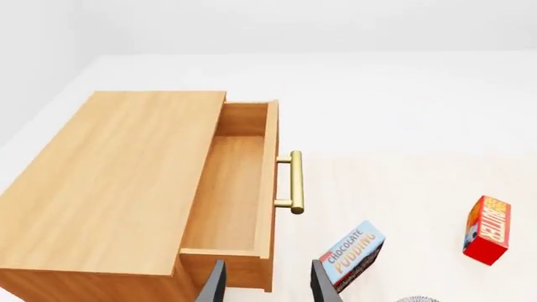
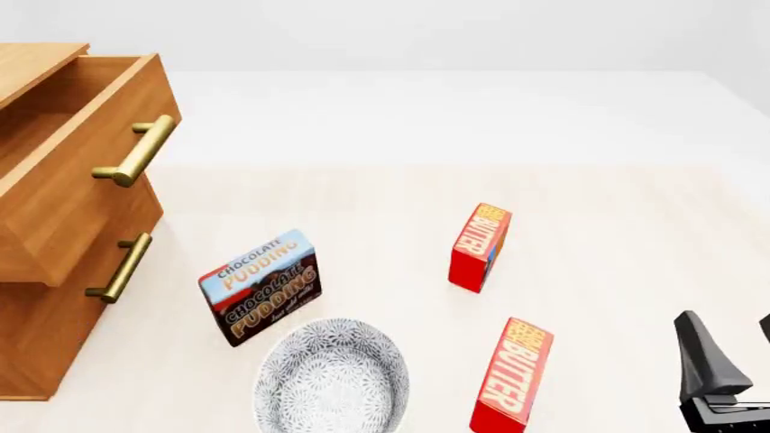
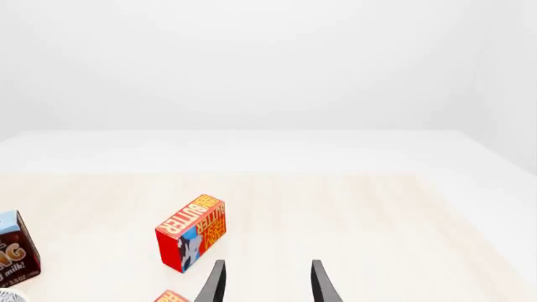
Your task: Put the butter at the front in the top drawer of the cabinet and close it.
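The butter at the front [image 2: 511,374] lies flat on the table near the front edge; only its top corner [image 3: 170,296] shows in the right wrist view. My right gripper [image 2: 731,347] hovers to its right, open and empty, its fingers [image 3: 266,286] apart. The honey-brown cabinet [image 2: 49,298] stands at the left with its top drawer [image 2: 72,180] pulled out and nothing inside it [image 1: 222,189]. My left gripper [image 1: 266,286] is open and empty above the front corner of that drawer. It does not show in the front view.
A second butter carton [image 2: 481,246] [image 3: 191,234] [image 1: 487,229] stands farther back. The chocolate pudding box [image 2: 259,287] [image 1: 353,255] sits near the cabinet, with a patterned grey bowl [image 2: 331,379] in front of it. The lower drawer [image 2: 60,316] is shut.
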You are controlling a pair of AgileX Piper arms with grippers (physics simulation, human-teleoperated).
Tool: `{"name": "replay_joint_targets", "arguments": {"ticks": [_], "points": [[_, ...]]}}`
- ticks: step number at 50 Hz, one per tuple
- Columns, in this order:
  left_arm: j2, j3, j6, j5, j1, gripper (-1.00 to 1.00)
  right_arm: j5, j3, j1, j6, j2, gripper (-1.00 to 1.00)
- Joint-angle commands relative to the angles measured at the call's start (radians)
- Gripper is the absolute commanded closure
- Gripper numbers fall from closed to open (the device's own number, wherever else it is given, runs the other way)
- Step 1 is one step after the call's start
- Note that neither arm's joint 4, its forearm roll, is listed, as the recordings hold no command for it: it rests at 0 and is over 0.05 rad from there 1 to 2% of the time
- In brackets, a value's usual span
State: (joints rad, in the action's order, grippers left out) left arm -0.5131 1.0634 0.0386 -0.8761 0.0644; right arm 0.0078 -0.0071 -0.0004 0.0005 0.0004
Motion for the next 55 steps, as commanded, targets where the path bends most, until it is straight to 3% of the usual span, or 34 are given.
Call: {"name": "replay_joint_targets", "arguments": {"ticks": [1, 16, 21, 31, 45, 55], "points": [[-0.139, 0.129, 0.013, -0.069, 0.005, -1.00, 0.000, 0.001, 0.000, 0.001, 0.001, -1.00], [-0.319, 0.259, 0.003, -0.152, -0.019, -1.00, -0.002, 0.002, 0.000, -0.001, 0.001, -1.00], [-0.375, 0.264, 0.013, -0.156, -0.058, -1.00, -0.003, 0.002, 0.000, -0.001, 0.001, -1.00], [-0.444, 0.282, 0.058, -0.167, -0.009, -1.00, -0.006, 0.004, 0.000, 0.000, 0.003, -1.00], [-0.554, 0.360, 0.059, -0.207, 0.009, -1.00, -0.008, 0.005, 0.000, -0.001, 0.003, -1.00], [-0.600, 0.357, 0.032, -0.194, -0.023, -1.00, -0.006, 0.005, 0.000, 0.000, 0.001, -1.00]]}}
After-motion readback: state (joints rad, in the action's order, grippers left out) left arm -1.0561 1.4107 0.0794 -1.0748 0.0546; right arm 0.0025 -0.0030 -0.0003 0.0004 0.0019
